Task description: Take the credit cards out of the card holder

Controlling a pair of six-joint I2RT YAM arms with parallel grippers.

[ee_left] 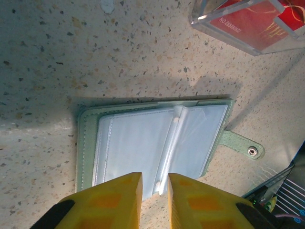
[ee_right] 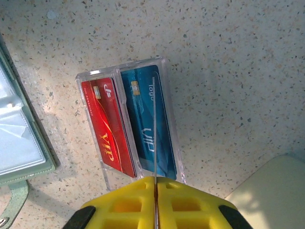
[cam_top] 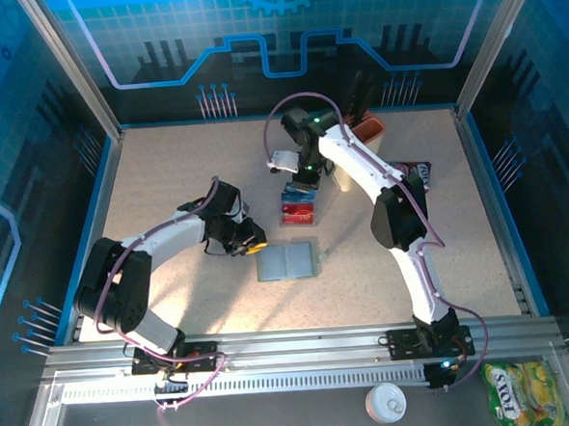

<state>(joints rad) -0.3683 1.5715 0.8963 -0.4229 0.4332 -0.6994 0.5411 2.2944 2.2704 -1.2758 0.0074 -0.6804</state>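
Observation:
The grey-green card holder [cam_top: 288,261] lies open and flat on the table; its clear sleeves [ee_left: 138,143] look empty and its closing tab [ee_left: 243,145] points right. My left gripper [ee_left: 155,183] stands at the card holder's back left corner, its yellow fingers a narrow gap apart with bare table between them. My right gripper [ee_right: 156,179] is shut on a thin credit card [ee_right: 154,133], seen edge-on. That card hangs over the blue side of a clear tray [ee_right: 170,114], which holds a red card [ee_right: 107,129] and a blue card [ee_right: 140,119]. The tray [cam_top: 298,204] sits just behind the card holder.
A cream knife block [cam_top: 351,168] stands right beside the right gripper, and its corner [ee_right: 271,191] shows close by in the right wrist view. A snack packet [cam_top: 419,173] lies further right. Blue walls enclose the table.

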